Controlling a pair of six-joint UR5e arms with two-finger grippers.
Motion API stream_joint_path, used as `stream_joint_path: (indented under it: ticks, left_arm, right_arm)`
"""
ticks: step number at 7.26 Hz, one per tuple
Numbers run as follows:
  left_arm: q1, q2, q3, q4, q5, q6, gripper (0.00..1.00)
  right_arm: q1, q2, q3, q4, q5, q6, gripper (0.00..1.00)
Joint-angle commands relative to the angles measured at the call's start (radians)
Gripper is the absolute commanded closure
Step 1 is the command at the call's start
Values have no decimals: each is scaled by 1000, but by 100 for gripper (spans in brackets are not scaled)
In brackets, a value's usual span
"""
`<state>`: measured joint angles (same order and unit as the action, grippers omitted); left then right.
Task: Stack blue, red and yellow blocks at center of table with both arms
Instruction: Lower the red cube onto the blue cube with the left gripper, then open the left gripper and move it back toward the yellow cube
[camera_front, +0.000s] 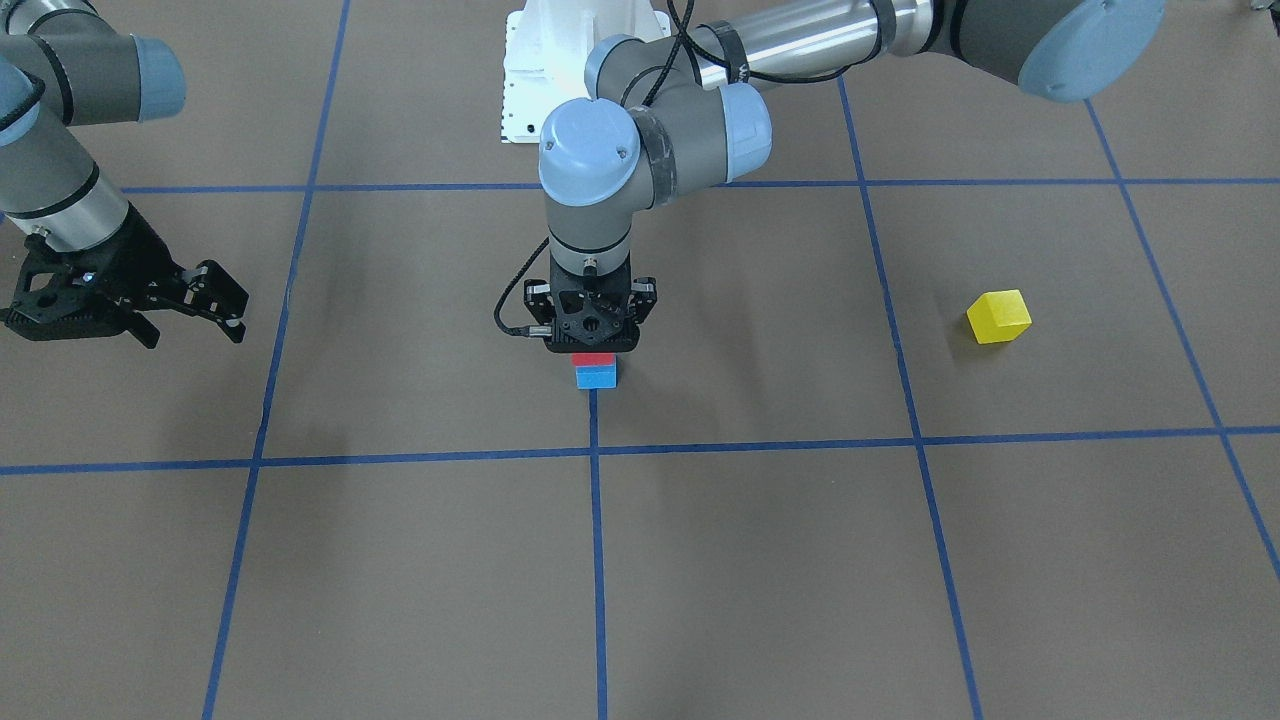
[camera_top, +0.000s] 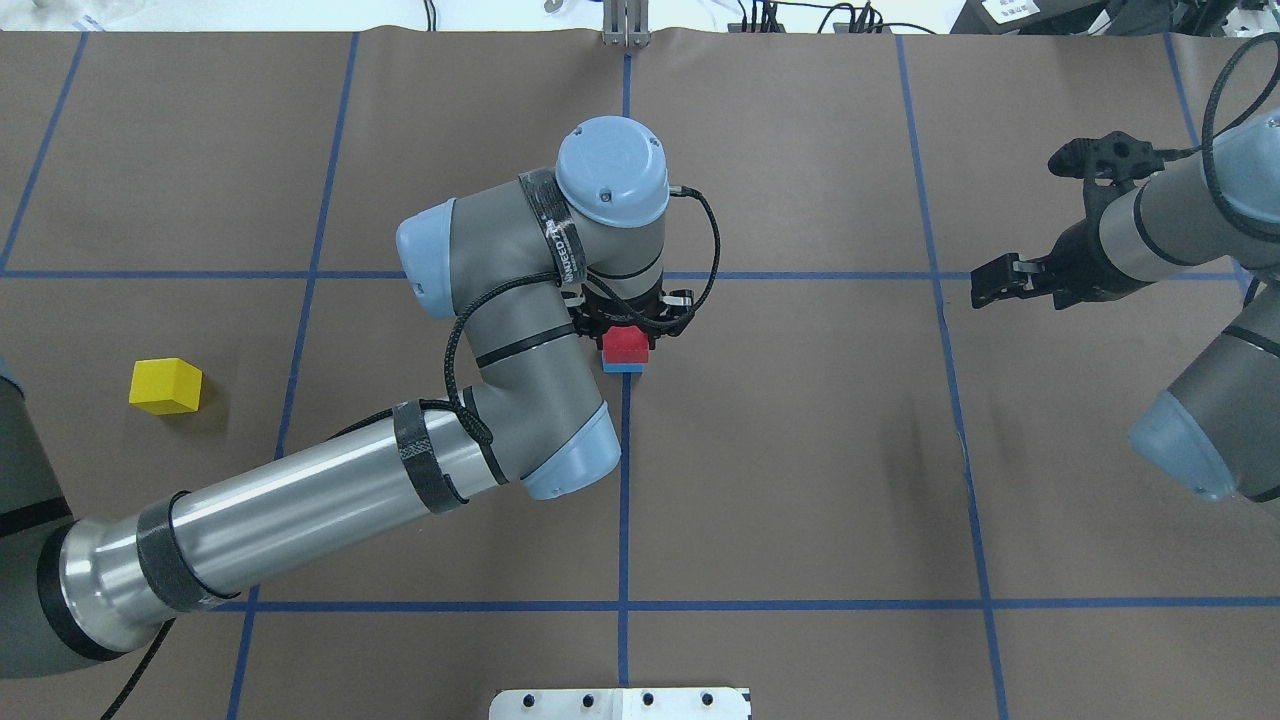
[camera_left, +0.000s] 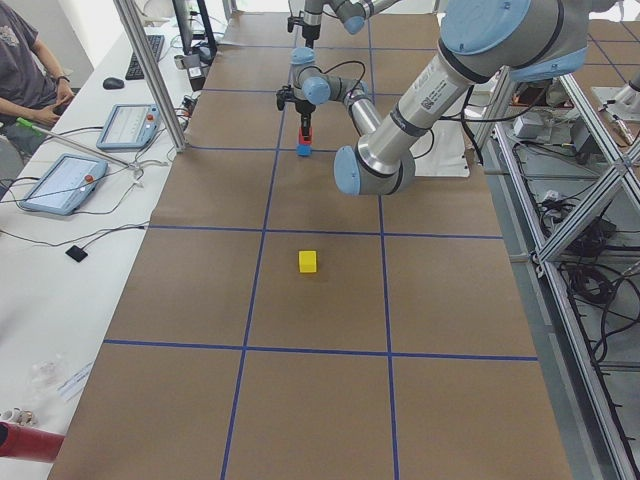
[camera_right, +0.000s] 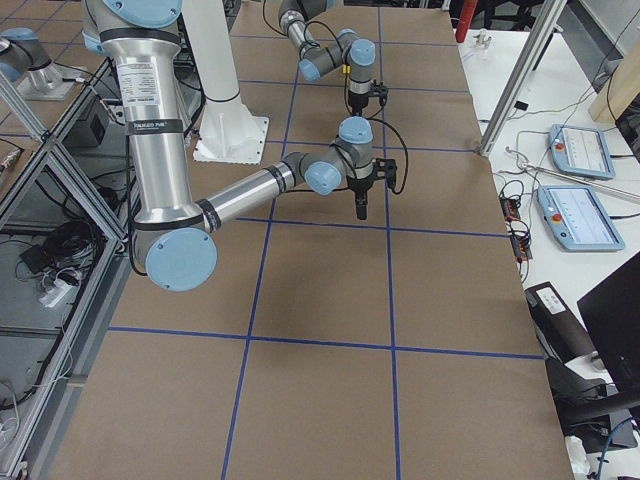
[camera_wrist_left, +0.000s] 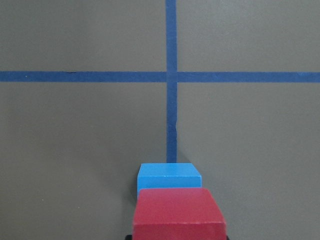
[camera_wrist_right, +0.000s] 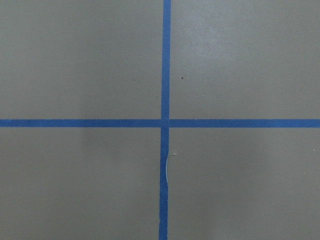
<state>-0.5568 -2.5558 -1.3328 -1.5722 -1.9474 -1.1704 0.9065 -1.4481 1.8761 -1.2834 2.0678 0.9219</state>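
Observation:
A red block (camera_front: 593, 358) sits on top of a blue block (camera_front: 596, 377) at the table's centre, on a blue tape line. My left gripper (camera_front: 594, 345) points straight down and is shut on the red block (camera_top: 626, 344). The left wrist view shows the red block (camera_wrist_left: 178, 212) close up, with the blue block (camera_wrist_left: 168, 175) under it. A yellow block (camera_front: 998, 317) lies alone on my left side, also in the overhead view (camera_top: 166, 386). My right gripper (camera_front: 190, 305) is open and empty, hovering far off on my right side (camera_top: 1000, 282).
Brown paper with a blue tape grid (camera_wrist_right: 165, 122) covers the table. The robot's white base (camera_front: 580, 60) stands at the table's back edge. My left arm's elbow and forearm (camera_top: 500, 420) hang over the table behind the stack and the yellow block.

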Motion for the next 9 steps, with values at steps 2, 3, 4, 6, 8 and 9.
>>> stream_joint_path:
  ticks: [2,3,4,6,8,9]
  left_arm:
    - [0,0,1,0,13,2,45]
    - [0,0,1,0,15,2,42]
    - [0,3,1,-2,15,2,23]
    - [0,5,-5,0,15,0,0]
    - [-6,27,-93,26,9,0,0]
    - [-15,111,-243,84,7,3,0]
  right_arm:
    - [0,-2,0,1,0,0,0]
    - [0,-2,0,1,0,0,0]
    - [0,-2,0,0,0,0,0]
    - [0,-2,0,1,0,0,0]
    - [11,-5,0,0,3,-2,0]
    - [26,-21,0,0,5,-14,0]
